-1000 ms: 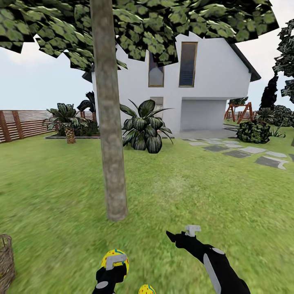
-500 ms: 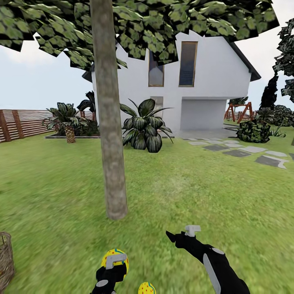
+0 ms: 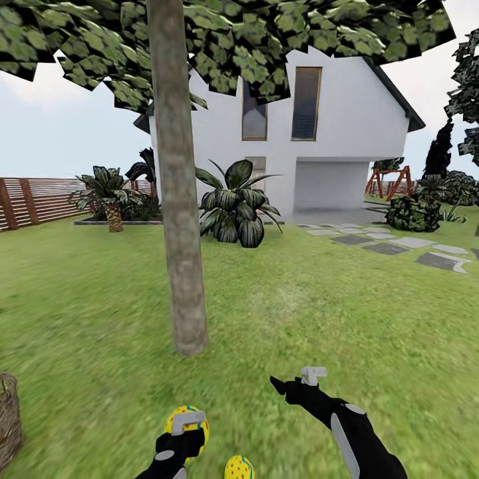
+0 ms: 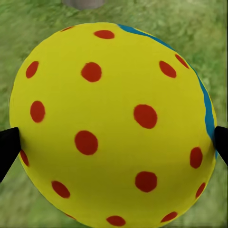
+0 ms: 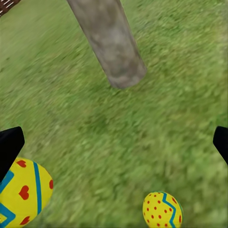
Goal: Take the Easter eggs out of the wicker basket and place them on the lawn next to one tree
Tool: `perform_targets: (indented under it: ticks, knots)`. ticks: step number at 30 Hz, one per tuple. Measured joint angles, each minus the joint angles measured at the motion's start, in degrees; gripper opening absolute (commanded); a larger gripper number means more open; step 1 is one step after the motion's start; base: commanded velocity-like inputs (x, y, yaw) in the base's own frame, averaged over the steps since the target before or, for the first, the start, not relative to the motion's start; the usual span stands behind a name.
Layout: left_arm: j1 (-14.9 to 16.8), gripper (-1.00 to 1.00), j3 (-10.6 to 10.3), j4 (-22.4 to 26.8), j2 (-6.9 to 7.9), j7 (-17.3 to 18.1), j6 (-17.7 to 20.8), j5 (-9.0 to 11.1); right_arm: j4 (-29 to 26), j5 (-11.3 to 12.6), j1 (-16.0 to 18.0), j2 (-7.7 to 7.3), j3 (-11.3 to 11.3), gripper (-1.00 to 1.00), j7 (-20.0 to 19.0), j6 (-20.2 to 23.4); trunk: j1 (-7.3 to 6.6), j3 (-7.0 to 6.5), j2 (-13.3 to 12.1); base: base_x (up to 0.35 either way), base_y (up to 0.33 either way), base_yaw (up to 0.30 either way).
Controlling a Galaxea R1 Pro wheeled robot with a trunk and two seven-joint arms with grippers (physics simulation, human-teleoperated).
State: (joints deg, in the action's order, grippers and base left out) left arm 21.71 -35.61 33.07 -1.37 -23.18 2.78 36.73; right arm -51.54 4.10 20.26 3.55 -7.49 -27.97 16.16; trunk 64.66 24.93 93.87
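A yellow Easter egg with red dots sits low in the head view, and my left gripper is shut on it. In the left wrist view the same egg sits between the two black fingertips. A second egg lies on the lawn between my arms. My right gripper hangs open and empty above the grass, short of the tree. The right wrist view shows the trunk, an egg on the grass and another egg at the frame edge. The wicker basket stands at the far left.
A low broad-leaved plant and a white house stand beyond the tree. Grey stepping stones run across the grass at the right. A wooden fence closes off the left side.
My left forearm has swung slightly to the left with the egg still held. The view has shifted a little, sliding the basket towards the left edge. The right arm has not moved.
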Motion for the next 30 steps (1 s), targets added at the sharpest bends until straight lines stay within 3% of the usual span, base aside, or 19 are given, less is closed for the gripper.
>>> perform_targets:
  ticks: [30]
  knots:
    - [0.03,-1.00,0.01,-0.26,-0.24,0.30,-0.08,0.02,0.00,0.03,0.00,0.02,0.00,1.00,0.01,0.00,6.59,5.39,12.04,0.000,0.000,0.000]
